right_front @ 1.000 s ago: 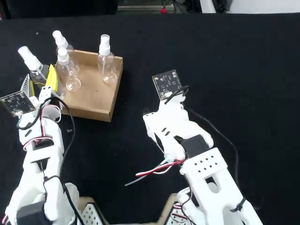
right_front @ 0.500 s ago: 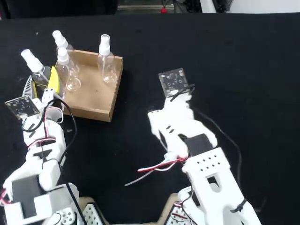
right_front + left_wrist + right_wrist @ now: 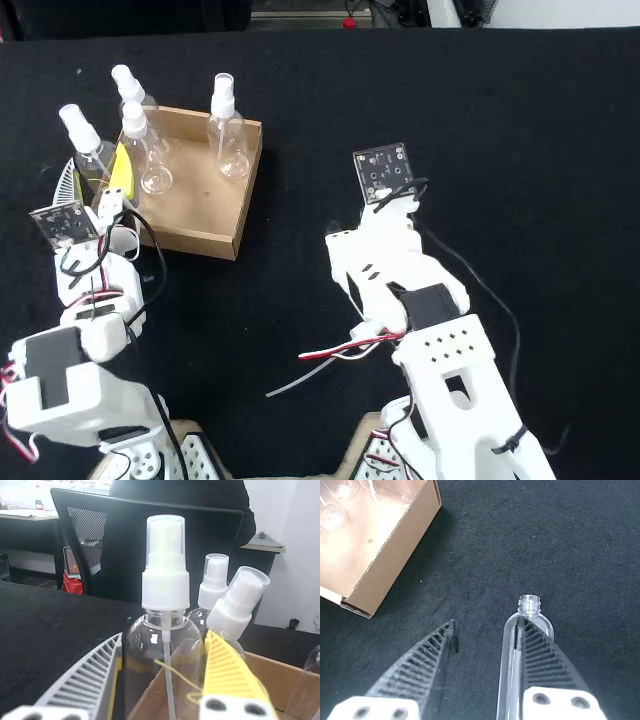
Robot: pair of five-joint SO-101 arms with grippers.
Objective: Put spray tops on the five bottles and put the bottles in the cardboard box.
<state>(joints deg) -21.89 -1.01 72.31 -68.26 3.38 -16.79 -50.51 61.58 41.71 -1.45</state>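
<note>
Pinching a topped bottle (image 3: 162,645) between its grey and yellow fingers, the left gripper (image 3: 92,172) sits at the left wall of the box (image 3: 200,205). In the high view this bottle is just outside that wall, its white spray top leaning away from the box. The left wrist view shows the clear body squeezed between both fingers, with the dip tube running down inside it.

Inside the box stand three other topped bottles. A corner bottle (image 3: 229,130) is at the far right corner. A rear bottle (image 3: 128,88) and a front bottle (image 3: 142,152) are close together along the left side, just beside the yellow finger (image 3: 231,680).

The right gripper (image 3: 487,625) is well apart from the box, over the black table (image 3: 520,150) near its middle. Its fingers are about half open. A bare bottle (image 3: 526,630) with no top lies along one finger, neck pointing away from the wrist; the other finger does not touch it. A corner of the box shows beyond the gripper in the right wrist view.
</note>
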